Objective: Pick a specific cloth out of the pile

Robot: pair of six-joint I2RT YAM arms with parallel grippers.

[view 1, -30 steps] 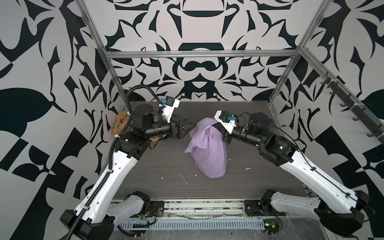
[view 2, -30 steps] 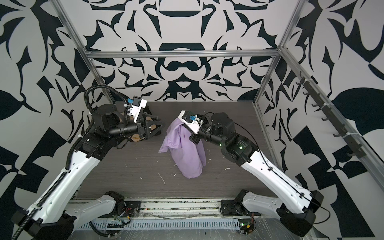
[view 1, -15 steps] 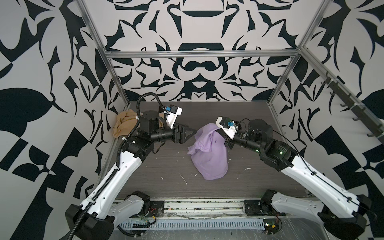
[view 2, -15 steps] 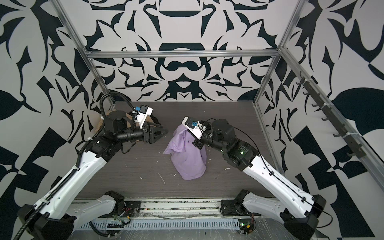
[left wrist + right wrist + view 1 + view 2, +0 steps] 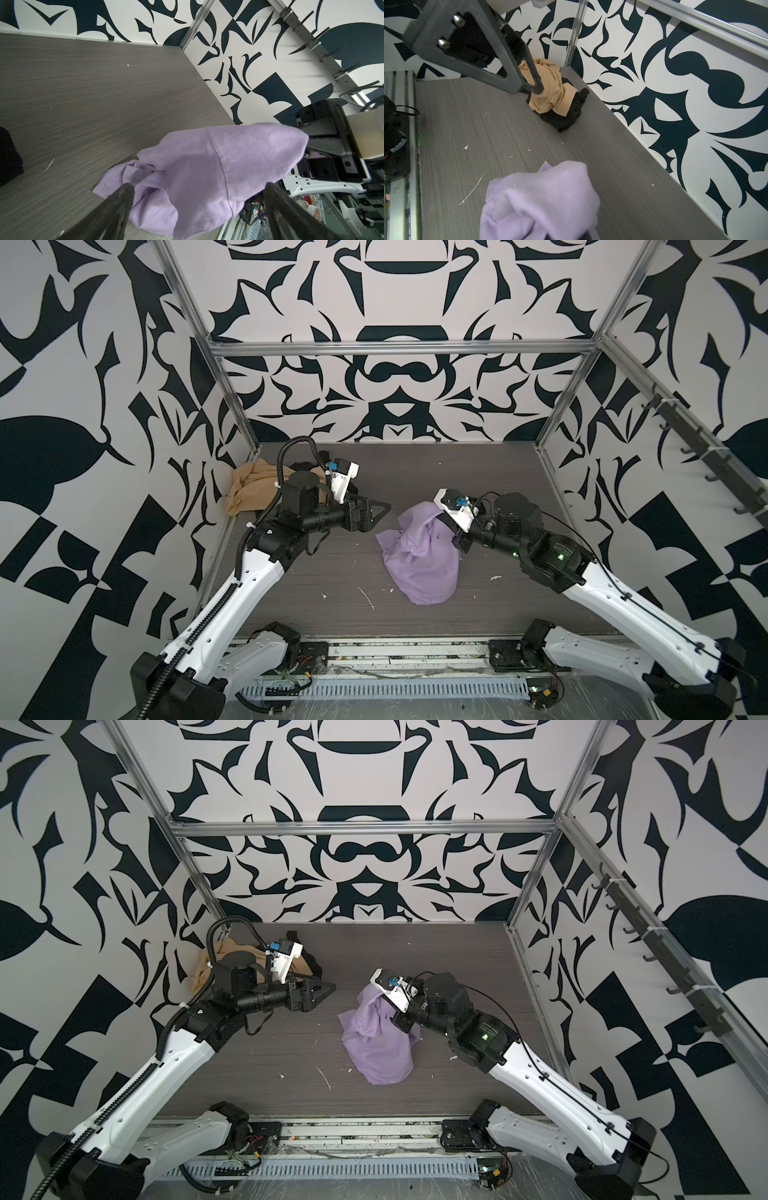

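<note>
- table (image 5: 415, 472): dark wood-grain, mostly bare, so there's room to set a picked item down away from the rest.
- the cloth (image 5: 420, 562): lavender, mid-table, a bit right of centre in both top views, well apart from the pile (image 5: 253, 491). Upper end stands in a peak at the right gripper (image 5: 400, 1020) and the lower part slumps on the table. It hangs that way b/c it's held by one bunch only and the rest just sags.
- the pile: back-left corner of the table, tan garment (image 5: 550, 91) lying over black garment (image 5: 562, 120). No lavender in it, so the separating looks done (my read).
- right gripper: pressed together, pinching the cloth's upper fold. Tips are buried in fabric and not visible.
- left gripper (image 5: 376, 511): fingers spread wide, nothing between them. Hovers betw. pile & cloth, aimed at the cloth, not touching it. Prob. placed for a 2nd hold or just standing clear, can't tell which.
- white flecks (image 5: 365, 597): small debris on the table by the cloth's near edge, no bearing on the grip.
</note>
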